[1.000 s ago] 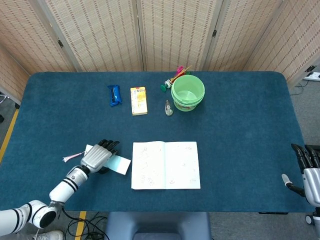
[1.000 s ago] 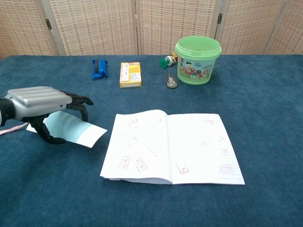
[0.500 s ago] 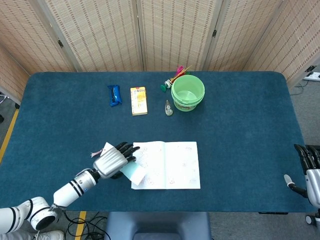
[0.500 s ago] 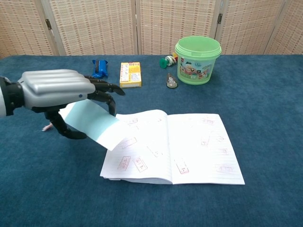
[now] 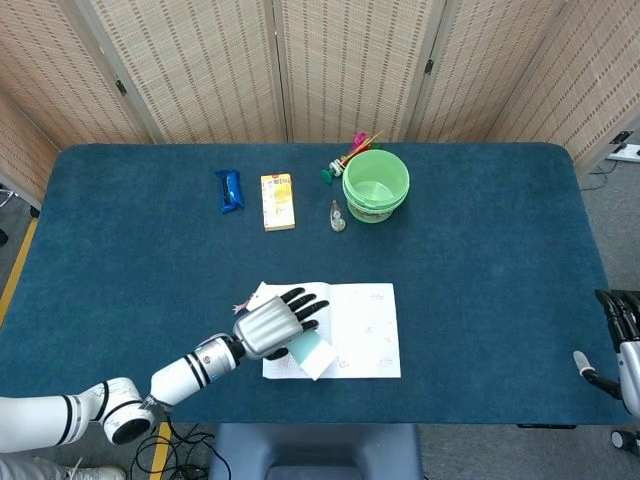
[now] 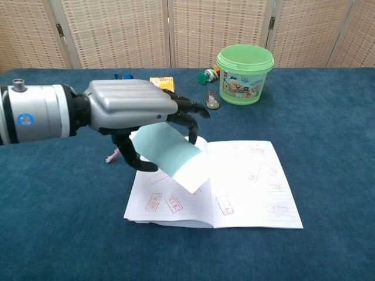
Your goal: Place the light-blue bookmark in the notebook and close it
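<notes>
The open notebook (image 5: 350, 330) (image 6: 246, 181) lies flat near the table's front edge, its white pages marked with small pink stamps. My left hand (image 5: 268, 325) (image 6: 132, 111) hovers over its left page and holds the light-blue bookmark (image 5: 310, 352) (image 6: 173, 153), which slants down toward the page; a pink tassel (image 6: 111, 157) trails behind the hand. My right hand (image 5: 625, 345) shows only at the head view's right edge, off the table, holding nothing I can see.
At the back stand a green bucket (image 5: 376, 184) (image 6: 245, 66), a yellow box (image 5: 278, 201) (image 6: 162, 84), a blue packet (image 5: 229, 190), a small bottle (image 5: 338, 216) (image 6: 212, 100) and some colourful bits (image 5: 345, 158) behind the bucket. The blue cloth (image 5: 480, 250) covers the table.
My left hand has carried the bookmark rightward, from the bare cloth left of the notebook to above its left page. The right hand has barely shifted.
</notes>
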### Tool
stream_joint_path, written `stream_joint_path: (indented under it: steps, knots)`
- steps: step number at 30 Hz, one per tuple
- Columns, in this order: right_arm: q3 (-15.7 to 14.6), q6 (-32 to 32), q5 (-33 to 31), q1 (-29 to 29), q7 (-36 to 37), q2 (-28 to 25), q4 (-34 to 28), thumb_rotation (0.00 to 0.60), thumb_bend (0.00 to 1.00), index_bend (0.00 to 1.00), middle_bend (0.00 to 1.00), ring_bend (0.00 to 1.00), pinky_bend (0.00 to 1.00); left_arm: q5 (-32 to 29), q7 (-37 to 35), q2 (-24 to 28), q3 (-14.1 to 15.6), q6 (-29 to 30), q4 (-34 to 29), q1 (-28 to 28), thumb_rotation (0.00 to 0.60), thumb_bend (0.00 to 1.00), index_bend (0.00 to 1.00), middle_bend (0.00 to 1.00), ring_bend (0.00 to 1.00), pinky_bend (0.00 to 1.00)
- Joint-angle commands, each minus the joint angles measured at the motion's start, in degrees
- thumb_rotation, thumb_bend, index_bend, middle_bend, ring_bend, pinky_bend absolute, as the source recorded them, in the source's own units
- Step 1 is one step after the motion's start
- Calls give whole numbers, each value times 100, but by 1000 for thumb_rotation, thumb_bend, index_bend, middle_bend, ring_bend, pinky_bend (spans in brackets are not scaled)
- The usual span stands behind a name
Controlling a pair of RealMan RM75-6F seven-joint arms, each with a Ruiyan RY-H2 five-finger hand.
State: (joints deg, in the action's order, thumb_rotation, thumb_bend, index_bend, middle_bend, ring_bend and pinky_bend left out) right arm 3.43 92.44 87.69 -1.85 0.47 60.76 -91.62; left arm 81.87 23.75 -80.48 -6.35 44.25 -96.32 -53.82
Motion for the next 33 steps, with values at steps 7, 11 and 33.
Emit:
stream_joint_path:
  steps: [7, 11, 33]
  knots:
    - [19, 30, 27, -3, -23, -46, -26, 600, 212, 21, 128, 83, 148, -621, 334, -456, -386, -208, 430, -446, 600, 294, 357, 83, 112, 156]
    - [25, 28, 37, 2, -40, -62, -49, 600, 211, 21, 128, 82, 148, -909, 479, -669, -541, -261, 698, -661, 600, 295, 356, 83, 112, 156]
    - [53, 35, -33, -35, -78, -124, -103, 600, 211, 21, 128, 83, 148, -1542, 857, -1452, -335, -243, 1696, -1216, 600, 295, 356, 83, 99, 156]
